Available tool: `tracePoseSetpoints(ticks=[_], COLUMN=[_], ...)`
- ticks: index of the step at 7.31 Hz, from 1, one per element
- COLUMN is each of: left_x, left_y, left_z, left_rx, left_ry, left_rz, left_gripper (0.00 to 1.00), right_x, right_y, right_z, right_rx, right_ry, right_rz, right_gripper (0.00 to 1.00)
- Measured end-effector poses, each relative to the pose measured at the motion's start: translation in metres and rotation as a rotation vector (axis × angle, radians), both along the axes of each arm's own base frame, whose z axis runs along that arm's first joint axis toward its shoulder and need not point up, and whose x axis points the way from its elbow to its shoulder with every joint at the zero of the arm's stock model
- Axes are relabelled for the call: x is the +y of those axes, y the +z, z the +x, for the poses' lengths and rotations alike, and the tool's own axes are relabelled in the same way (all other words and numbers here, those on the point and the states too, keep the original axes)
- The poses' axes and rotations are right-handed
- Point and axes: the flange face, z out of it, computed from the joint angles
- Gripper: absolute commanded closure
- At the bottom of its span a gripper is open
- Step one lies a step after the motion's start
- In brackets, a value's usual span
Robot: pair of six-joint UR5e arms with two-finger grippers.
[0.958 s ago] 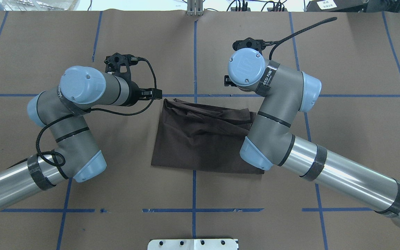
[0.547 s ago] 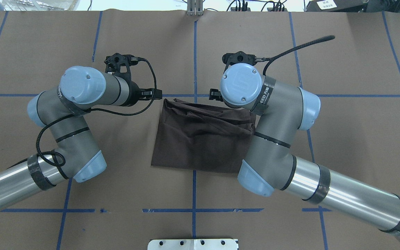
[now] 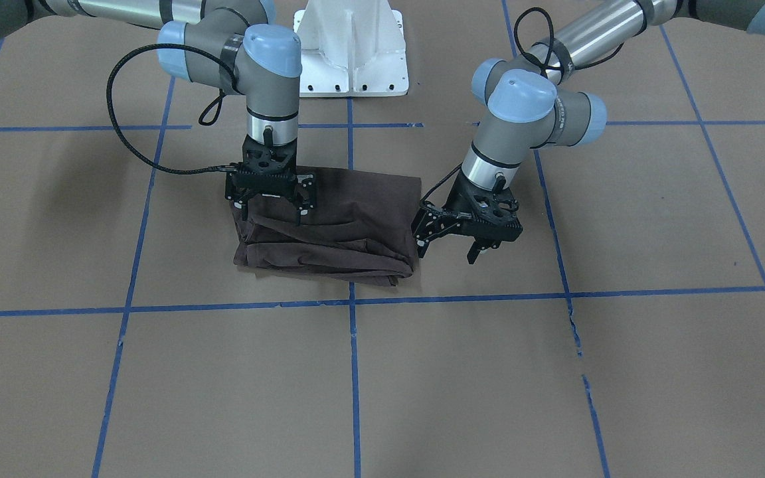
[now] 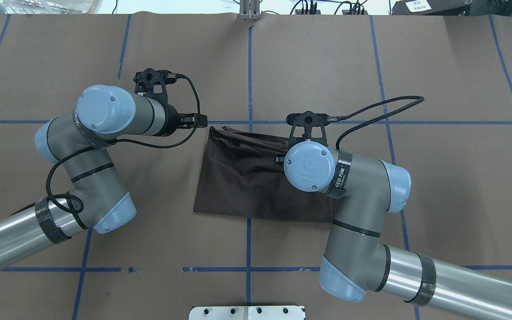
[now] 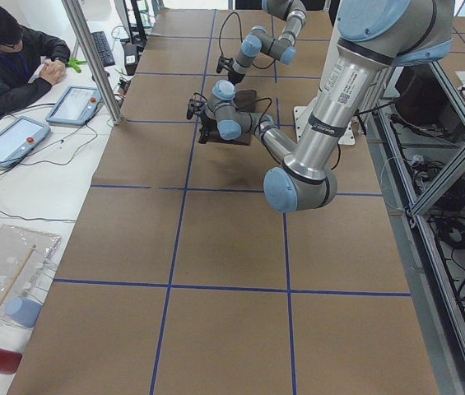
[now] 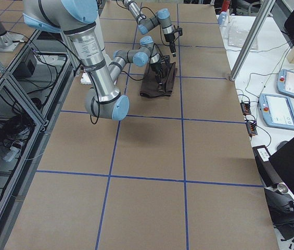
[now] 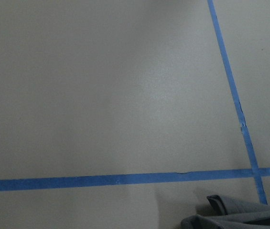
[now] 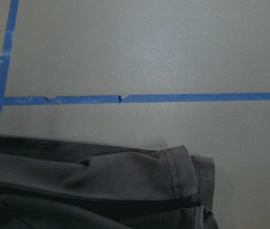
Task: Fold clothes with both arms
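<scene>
Front view: right gripper (image 3: pixel 271 216) spread over T-shirt (image 3: pixel 356 226); left gripper (image 3: pixel 445 255) spread, empty, at its 3 o'clock. Overhead hides the right fingers.

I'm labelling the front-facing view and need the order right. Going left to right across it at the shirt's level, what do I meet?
right end effector, open, at the garment's left end → dark brown T-shirt → left end effector, open, just off its right edge

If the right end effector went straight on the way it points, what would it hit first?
Most likely the T-shirt: the right end effector points down, open, over its rumpled end. The gap between them is unclear.
</scene>
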Motion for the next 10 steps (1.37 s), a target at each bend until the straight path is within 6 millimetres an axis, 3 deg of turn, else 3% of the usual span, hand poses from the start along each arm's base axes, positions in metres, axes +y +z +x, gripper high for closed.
tracePoseSetpoints(ticks=[1,7,8,9,10], left_x=[0.0,0.0,0.0,0.0,0.001], left_y=[0.0,0.0,0.0,0.0,0.001], left_z=[0.0,0.0,0.0,0.0,-0.001], left_rx=[0.0,0.001,0.001,0.0,0.001], left_ry=[0.0,-0.001,-0.001,-0.001,-0.001], left_rz=[-0.001,-0.002,-0.003,-0.003,-0.003], left_gripper=[0.0,0.0,0.0,0.0,0.0], right_x=[0.003,0.009,0.009,0.009,0.009], right_y=[0.003,0.022,0.026,0.028,0.028], right_z=[-0.002,-0.007,-0.006,-0.006,-0.006], right_rx=[0.007,0.042,0.049,0.051,0.05], right_ry=[-0.002,-0.012,-0.014,-0.013,-0.011], right_rz=[0.003,-0.006,-0.006,-0.007,-0.009], right_gripper=[0.33,0.36,0.57,0.88,1.0])
